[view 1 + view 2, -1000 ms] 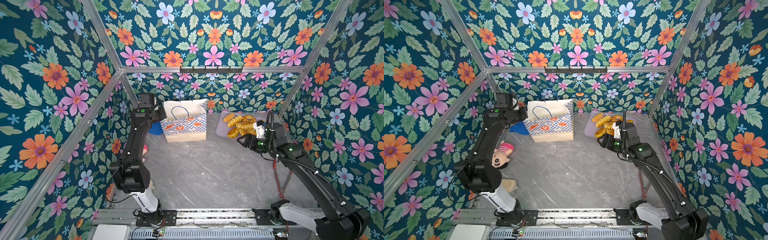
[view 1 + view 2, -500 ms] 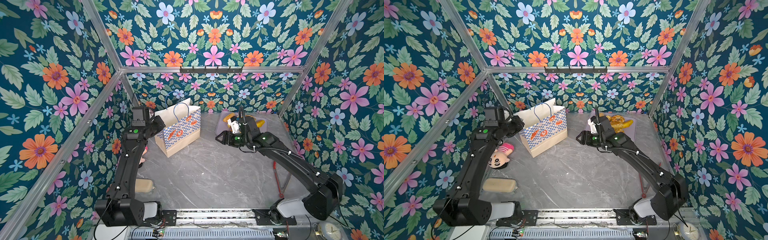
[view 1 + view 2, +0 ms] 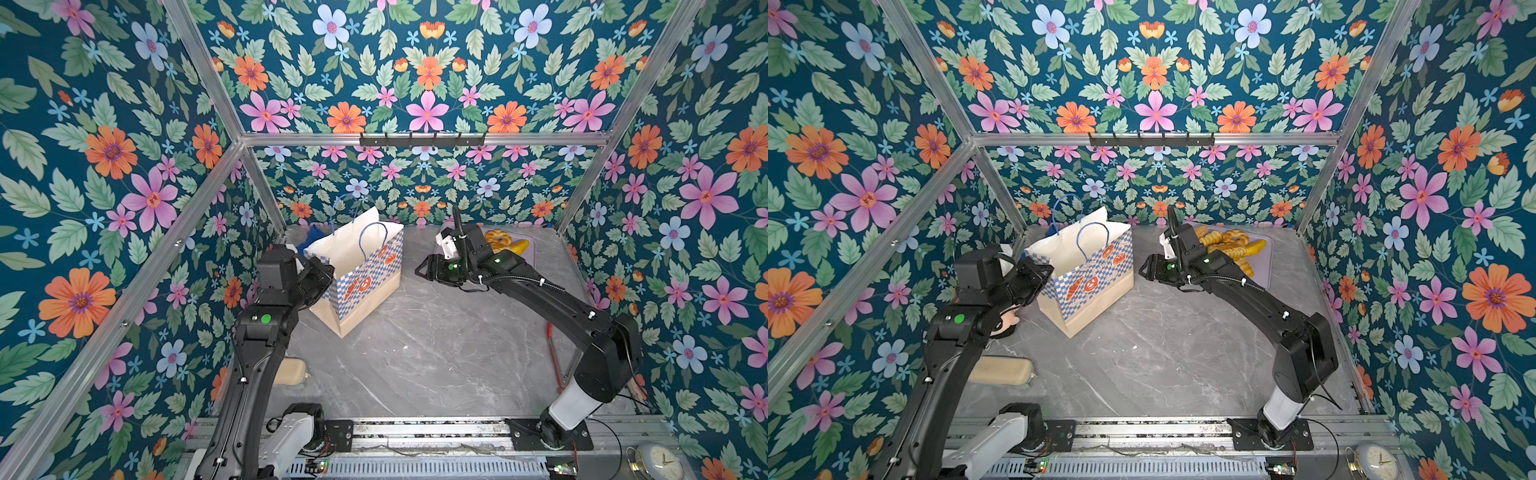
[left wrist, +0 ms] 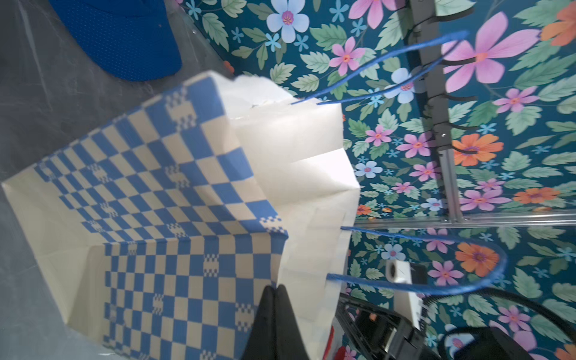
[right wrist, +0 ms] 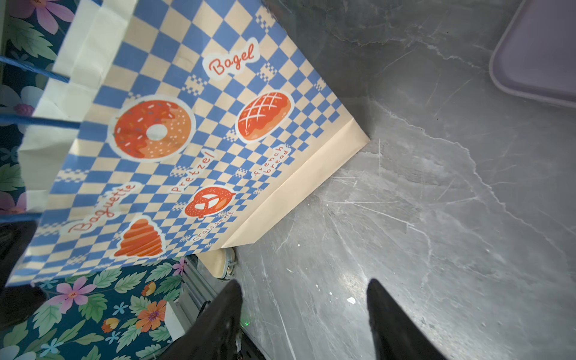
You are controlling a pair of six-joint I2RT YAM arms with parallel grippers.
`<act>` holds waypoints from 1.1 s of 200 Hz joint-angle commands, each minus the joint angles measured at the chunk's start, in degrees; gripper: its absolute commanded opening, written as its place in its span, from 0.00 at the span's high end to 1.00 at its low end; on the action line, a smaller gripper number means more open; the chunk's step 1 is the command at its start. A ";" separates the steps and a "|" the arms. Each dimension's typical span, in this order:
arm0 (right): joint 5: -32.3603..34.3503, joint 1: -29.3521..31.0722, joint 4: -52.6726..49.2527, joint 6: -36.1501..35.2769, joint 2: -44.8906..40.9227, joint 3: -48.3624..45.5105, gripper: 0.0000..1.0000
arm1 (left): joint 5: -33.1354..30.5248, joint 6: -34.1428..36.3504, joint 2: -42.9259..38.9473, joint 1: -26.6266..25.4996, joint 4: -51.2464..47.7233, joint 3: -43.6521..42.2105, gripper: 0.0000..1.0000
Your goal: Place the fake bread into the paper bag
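L gripper [image 4: 274, 289] clamps paper bag [image 4: 171, 202] (rim corner).

A grey marbled bench [image 3: 415, 357] is stretching between walls of flowered wallpaper [image 3: 428, 83], with a black hook rail [image 3: 422, 139] running along the back frame bar [image 3: 540, 139]. A blue cap [image 4: 124, 40] is lying in the far left corner. A lavender tray [image 5: 542, 53] is sitting at the far right. A beige oblong thing [image 3: 1003, 371] is resting near the left front edge, and a doll [image 3: 1007, 324] is showing part of its face farther back on that side. A thin red tool [image 3: 552, 357] is lying along the right edge. A small clock [image 3: 1377, 461] is sitting outside the frame at the front right.
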 commanded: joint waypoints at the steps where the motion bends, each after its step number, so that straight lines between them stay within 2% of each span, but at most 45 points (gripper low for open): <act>1: -0.22 0.10 -0.77 1.02 2.18 1.67 0.36 | -0.25 -5.24 -2.68 -1.07 3.03 -2.21 1.00; 21: -0.34 0.43 -1.89 0.90 4.67 4.28 0.36 | -0.28 -7.39 -5.23 -1.92 4.50 -5.46 1.00; 33: -0.01 0.69 -2.75 0.69 6.10 5.93 0.36 | -0.25 -8.08 -6.20 -2.23 4.63 -6.90 0.95; 64: 0.55 0.85 -3.60 0.67 9.06 8.86 0.36 | -0.09 -8.35 -7.88 -2.72 4.59 -8.15 0.54; 83: 0.72 0.96 -4.44 0.61 11.24 11.21 0.36 | 0.05 -7.37 -8.34 -2.70 4.02 -7.45 0.43; 113: 0.89 0.96 -5.68 0.41 14.53 14.70 0.36 | -2.29 -0.64 -6.97 -2.86 -2.48 -1.46 0.38; 133: 1.39 0.96 -6.97 0.32 17.22 17.81 0.37 | -7.26 6.78 -4.36 -2.86 -9.83 5.46 0.36; 173: 1.86 0.99 -9.63 -0.03 22.25 25.02 0.37 | -16.98 20.91 2.64 -2.86 -18.03 15.20 0.31; 196: 2.56 0.97 -11.32 -0.12 24.84 29.13 0.37 | -21.14 26.09 7.16 -2.80 -19.39 18.23 0.31; 220: 2.65 0.95 -12.40 -0.29 27.55 33.17 0.37 | -22.21 29.17 11.27 -2.86 -19.63 20.61 0.31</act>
